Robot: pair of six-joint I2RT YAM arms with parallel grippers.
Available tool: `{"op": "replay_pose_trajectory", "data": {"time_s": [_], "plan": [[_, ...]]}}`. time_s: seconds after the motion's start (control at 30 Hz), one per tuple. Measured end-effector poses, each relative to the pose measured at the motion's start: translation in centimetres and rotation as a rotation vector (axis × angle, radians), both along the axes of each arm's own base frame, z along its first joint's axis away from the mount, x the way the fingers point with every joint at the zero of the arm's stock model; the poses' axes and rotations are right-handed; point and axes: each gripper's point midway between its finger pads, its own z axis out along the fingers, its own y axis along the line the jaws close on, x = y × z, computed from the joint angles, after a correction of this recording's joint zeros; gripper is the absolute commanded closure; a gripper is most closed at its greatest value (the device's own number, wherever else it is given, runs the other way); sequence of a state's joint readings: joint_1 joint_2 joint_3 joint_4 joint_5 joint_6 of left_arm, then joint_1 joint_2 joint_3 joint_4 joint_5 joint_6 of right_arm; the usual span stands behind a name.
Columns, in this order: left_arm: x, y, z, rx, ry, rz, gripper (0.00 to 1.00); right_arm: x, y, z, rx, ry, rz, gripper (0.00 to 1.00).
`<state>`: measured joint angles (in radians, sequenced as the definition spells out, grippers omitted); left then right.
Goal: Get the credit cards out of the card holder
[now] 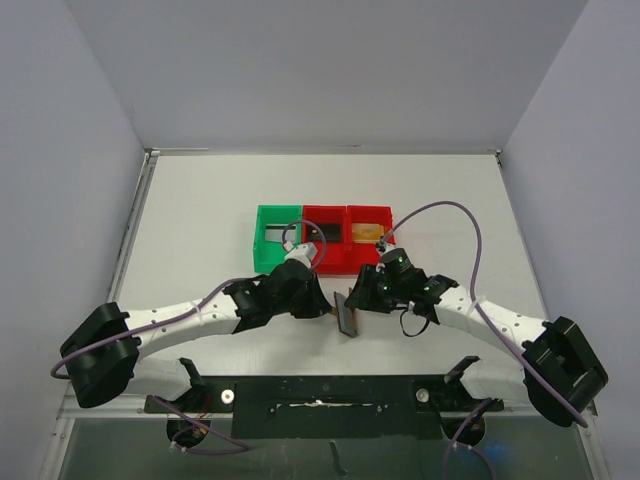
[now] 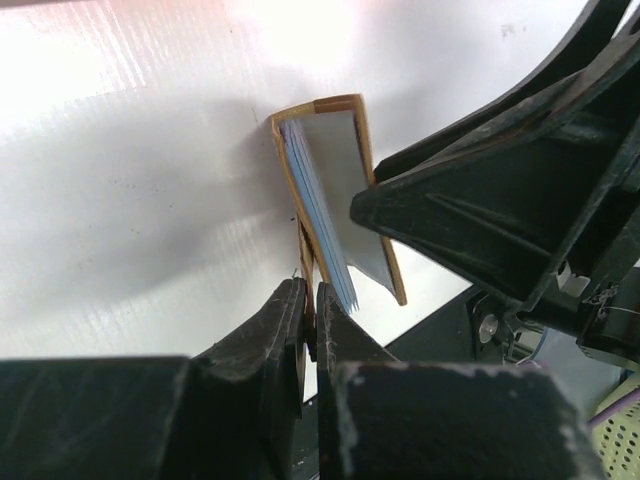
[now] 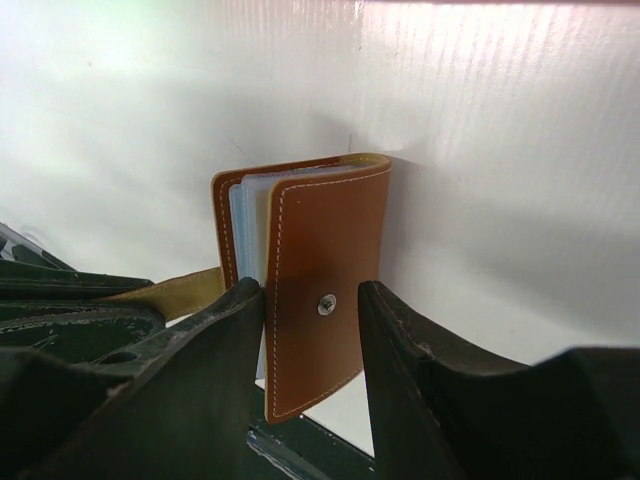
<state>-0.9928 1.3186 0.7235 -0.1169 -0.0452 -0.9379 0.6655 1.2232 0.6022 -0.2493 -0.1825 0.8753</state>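
The wallet (image 3: 325, 260) is hanging half open over the near middle of the table (image 1: 200, 220), between my two pincers, with pale blue cards (image 2: 318, 215) showing inside. My left pincer (image 2: 311, 310) is pinching its thin brown strap (image 2: 305, 255). My right pincer (image 3: 312, 300) is part open around the snap-buttoned cover. Green and red bins (image 1: 270, 215) are sitting behind.
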Motion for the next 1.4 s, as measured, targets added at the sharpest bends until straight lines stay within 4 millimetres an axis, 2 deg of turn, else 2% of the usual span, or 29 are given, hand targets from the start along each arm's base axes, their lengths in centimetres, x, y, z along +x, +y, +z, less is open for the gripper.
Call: {"op": "replay_pose_trajectory", "data": {"time_s": [0.13, 0.23, 0.3, 0.4, 0.5, 0.73, 1.1, 1.23, 1.33, 1.4], "plan": [[0.1, 0.3, 0.5, 0.006, -0.008, 0.003, 1.0, 0.4, -0.9, 0.3, -0.007, -0.019, -0.035, 0.59], [0.4, 0.7, 0.8, 0.003, -0.014, 0.011, 1.0, 0.3, -2.2, -0.4, -0.032, -0.009, -0.072, 0.59], [0.5, 0.8, 0.8, 0.006, -0.015, 0.014, 1.0, 0.1, -2.8, -1.0, -0.048, 0.007, -0.089, 0.54], [0.5, 0.9, 0.7, 0.013, -0.013, 0.011, 1.0, -0.3, -3.7, -1.7, -0.073, 0.03, -0.11, 0.53], [0.5, 1.0, 0.7, 0.016, -0.012, 0.007, 1.0, -0.3, -3.8, -1.1, -0.067, 0.016, -0.117, 0.47], [0.4, 1.0, 0.6, 0.019, -0.009, 0.005, 1.0, -0.2, -3.9, 0.0, -0.062, -0.004, -0.119, 0.41], [0.2, 0.9, 0.7, 0.016, -0.003, -0.006, 1.0, 1.4, -1.8, 4.8, 0.032, -0.103, -0.07, 0.39], [0.3, 0.6, 1.2, 0.003, -0.007, -0.013, 1.0, 1.3, -0.2, 6.8, 0.125, -0.141, -0.008, 0.43], [0.3, 0.2, 1.6, -0.016, -0.009, -0.023, 1.0, 1.3, 0.9, 7.3, 0.175, -0.142, 0.032, 0.47], [0.2, 0.1, 1.7, -0.022, -0.009, -0.027, 1.0, 1.3, 1.2, 6.9, 0.182, -0.133, 0.036, 0.5]]}}
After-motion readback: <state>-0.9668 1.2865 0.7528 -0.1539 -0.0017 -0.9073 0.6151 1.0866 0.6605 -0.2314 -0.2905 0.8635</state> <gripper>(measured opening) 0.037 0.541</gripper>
